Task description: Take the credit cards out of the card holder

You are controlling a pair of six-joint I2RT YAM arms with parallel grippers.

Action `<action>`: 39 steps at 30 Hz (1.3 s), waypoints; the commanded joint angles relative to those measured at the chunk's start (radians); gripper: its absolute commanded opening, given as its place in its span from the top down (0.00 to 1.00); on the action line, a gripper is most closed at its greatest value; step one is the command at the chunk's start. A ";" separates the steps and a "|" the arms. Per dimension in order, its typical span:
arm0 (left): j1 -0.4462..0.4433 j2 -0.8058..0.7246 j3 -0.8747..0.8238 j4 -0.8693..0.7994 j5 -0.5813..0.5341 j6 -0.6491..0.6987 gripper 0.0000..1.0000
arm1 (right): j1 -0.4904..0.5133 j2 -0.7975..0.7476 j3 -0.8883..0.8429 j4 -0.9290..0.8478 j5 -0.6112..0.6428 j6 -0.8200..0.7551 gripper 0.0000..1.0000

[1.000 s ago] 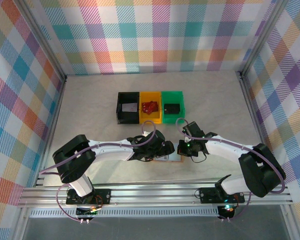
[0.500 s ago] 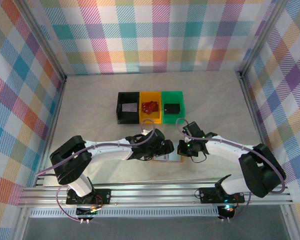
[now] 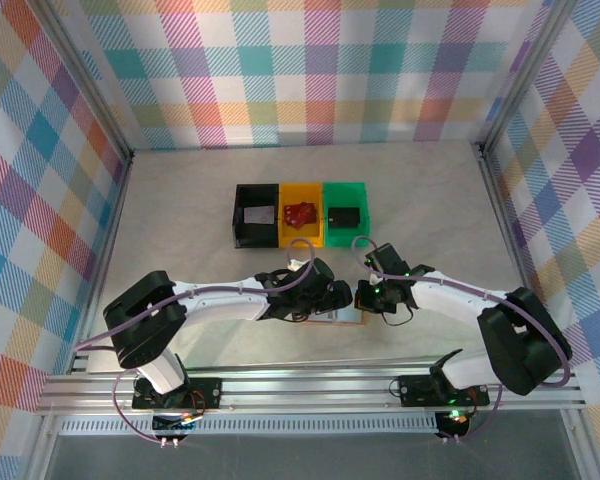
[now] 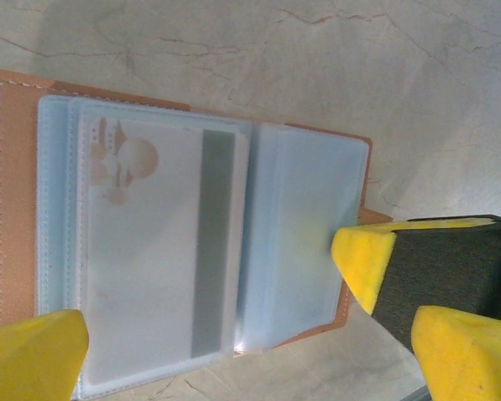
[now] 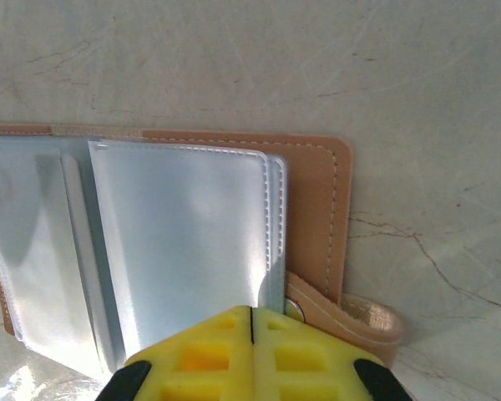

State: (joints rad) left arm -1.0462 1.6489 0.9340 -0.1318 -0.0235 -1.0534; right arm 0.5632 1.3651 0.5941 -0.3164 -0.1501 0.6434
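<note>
The card holder [image 4: 8,209] lies spread open on the table, tan leather with pale blue clear sleeves. One credit card [image 4: 150,242] with a dark stripe sits in the left sleeve. My left gripper [image 4: 250,368] hangs open over the holder's near edge, one finger [image 4: 33,355] at each side. My right gripper [image 5: 250,334] is shut, its yellow tips resting on the sleeve edge beside the snap strap [image 5: 351,313]. From above, the card holder [image 3: 338,316] shows between the left gripper [image 3: 332,298] and the right gripper [image 3: 365,297].
Three small bins stand in a row behind the arms: black [image 3: 256,215], yellow [image 3: 301,230] with a red thing in it, and green [image 3: 345,228] with a dark thing in it. Checked walls enclose the table on three sides.
The left gripper has edged slightly right, closer to the right gripper. The right arm and the holder have stayed put.
</note>
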 commanded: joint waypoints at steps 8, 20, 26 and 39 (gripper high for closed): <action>-0.011 0.015 0.012 -0.020 -0.010 0.023 0.02 | 0.001 -0.015 -0.025 -0.032 0.009 -0.005 1.00; -0.013 0.050 0.014 0.016 0.018 0.013 0.02 | 0.001 -0.011 -0.027 -0.027 0.003 -0.002 1.00; -0.015 0.060 0.007 0.022 0.022 0.012 0.02 | 0.001 -0.008 -0.027 -0.023 0.001 -0.002 1.00; -0.021 0.064 0.024 0.061 0.040 0.015 0.02 | 0.001 -0.003 -0.023 -0.026 -0.001 -0.007 1.00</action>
State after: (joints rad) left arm -1.0538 1.6924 0.9340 -0.0933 -0.0071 -1.0504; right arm 0.5632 1.3567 0.5850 -0.3176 -0.1501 0.6434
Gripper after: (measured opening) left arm 0.985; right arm 0.038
